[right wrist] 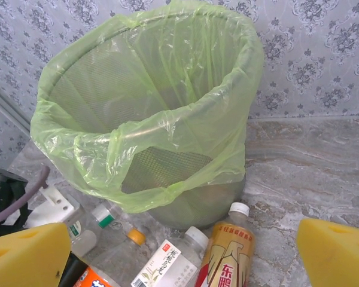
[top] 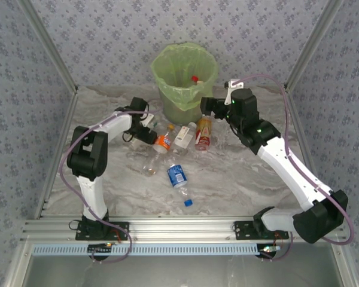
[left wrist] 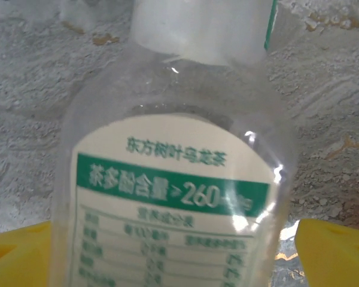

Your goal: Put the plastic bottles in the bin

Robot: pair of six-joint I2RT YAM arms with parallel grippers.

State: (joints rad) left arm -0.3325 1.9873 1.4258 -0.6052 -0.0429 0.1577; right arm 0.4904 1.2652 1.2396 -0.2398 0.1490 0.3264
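left wrist: left gripper (left wrist: 173, 254) jaws stood apart astride a green-label bottle (left wrist: 173, 179) just in front of the bin (right wrist: 185, 155). grasp step. next move needed a squeeze, then a lift over the rim. right gripper (right wrist: 180, 254) jaws wide apart, empty, facing the bin. more bottles (top: 182, 136) in front of the bin. marbled table (top: 239, 179), patterned walls (top: 107, 30).

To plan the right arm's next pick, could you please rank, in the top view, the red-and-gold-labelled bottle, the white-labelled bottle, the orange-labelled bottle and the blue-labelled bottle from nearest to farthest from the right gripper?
From the right gripper:
1. red-and-gold-labelled bottle, just on its near side.
2. white-labelled bottle, next one to the left.
3. orange-labelled bottle, further left.
4. blue-labelled bottle, lying alone, well forward of the row.
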